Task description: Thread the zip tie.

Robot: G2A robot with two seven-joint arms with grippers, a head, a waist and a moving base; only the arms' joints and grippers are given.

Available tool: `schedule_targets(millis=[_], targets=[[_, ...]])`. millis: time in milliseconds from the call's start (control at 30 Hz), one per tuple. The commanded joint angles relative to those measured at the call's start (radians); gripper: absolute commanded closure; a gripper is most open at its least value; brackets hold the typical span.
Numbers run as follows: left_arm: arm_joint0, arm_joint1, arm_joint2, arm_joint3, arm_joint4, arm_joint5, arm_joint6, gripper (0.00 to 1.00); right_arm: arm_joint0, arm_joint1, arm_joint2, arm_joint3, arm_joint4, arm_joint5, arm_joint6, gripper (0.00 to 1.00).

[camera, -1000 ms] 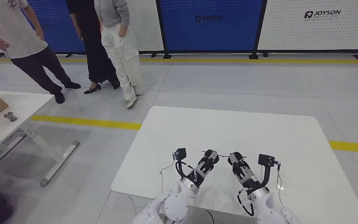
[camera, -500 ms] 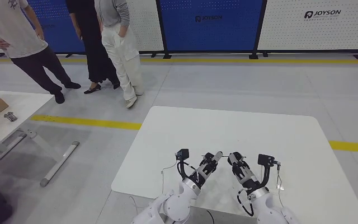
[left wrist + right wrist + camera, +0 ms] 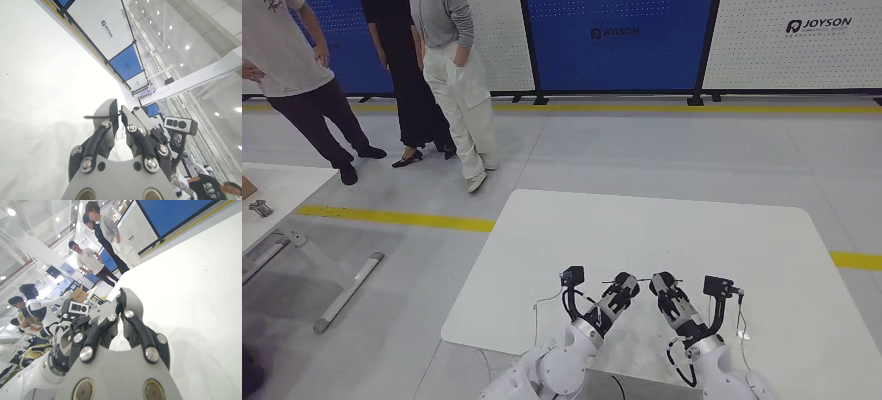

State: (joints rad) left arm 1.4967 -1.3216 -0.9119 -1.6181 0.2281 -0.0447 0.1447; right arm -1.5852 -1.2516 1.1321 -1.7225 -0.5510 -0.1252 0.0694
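- The left gripper [image 3: 119,113] is closing on a thin black zip tie [image 3: 98,117], not yet pinched between its fingertips, with a loose length of the tie sticking out sideways over the white table [image 3: 662,225].
- The right gripper [image 3: 120,298] has its fingers pressed together; I cannot tell whether anything is caught between them.
- In the top view, the left gripper [image 3: 625,286] and the right gripper [image 3: 659,283] sit tip to tip, just beside each other, over the middle of the table.
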Motion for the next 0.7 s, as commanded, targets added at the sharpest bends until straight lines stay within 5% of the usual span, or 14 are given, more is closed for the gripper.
schedule_targets(millis=[0, 667], targets=[[-0.002, 0.0, -0.001, 0.002, -0.004, -0.001, -0.005, 1.0, 0.001, 0.0, 0.0, 0.0, 0.0, -0.002, 0.005, 1.0], [0.034, 0.006, -0.018, -0.026, 0.032, -0.058, 0.002, 1.0, -0.004, -0.002, -0.001, -0.009, -0.009, -0.017, 0.031, 1.0]])
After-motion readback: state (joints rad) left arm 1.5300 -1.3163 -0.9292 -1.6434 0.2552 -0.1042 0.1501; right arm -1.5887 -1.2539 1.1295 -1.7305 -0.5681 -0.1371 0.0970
